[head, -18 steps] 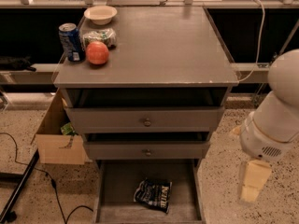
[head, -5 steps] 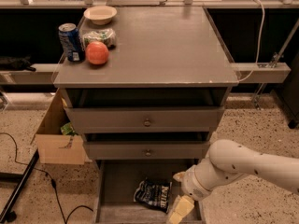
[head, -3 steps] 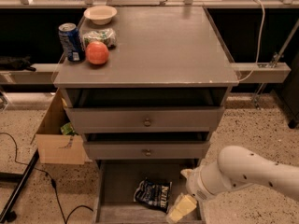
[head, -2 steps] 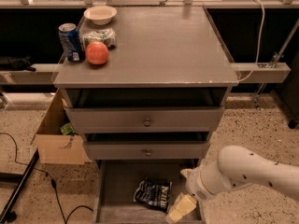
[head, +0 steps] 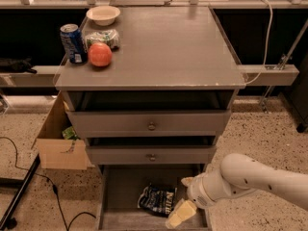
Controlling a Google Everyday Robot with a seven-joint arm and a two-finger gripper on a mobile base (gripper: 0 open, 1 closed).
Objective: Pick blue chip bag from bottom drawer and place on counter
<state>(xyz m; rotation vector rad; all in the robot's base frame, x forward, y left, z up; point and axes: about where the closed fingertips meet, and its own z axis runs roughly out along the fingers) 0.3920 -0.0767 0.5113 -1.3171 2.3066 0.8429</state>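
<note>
- Tool (head: 184, 197) at the end of a smooth white robot arm (head: 250, 177): low down at the right side of the deep grey bottom drawer (head: 122, 196), reaching in from the right. It stands wide, with one cream finger (head: 182, 213) toward the drawer's front and the other finger (head: 187, 181) toward its back.
- Crumpled dark navy foil chip bag (head: 157, 199) with white lettering: lying on the bottom drawer's flat floor, about mid-width, just left of the tool. Whether the front finger touches it cannot be told.
- Bottom drawer: pulled out, the lowest of three. Above it sit a shallow grey upper drawer (head: 120, 124) and a shallow grey middle drawer (head: 120, 155), each with a round metal knob.
- Flat matte grey desk (head: 163, 47): its left side carries a blue soda can (head: 73, 43), a round red-orange fruit (head: 100, 55), a green-and-white crinkled packet (head: 102, 36) and a cream bowl (head: 103, 15).
- Brown cardboard box (head: 57, 143): on the speckled floor (head: 269, 134), just left of the drawers.
</note>
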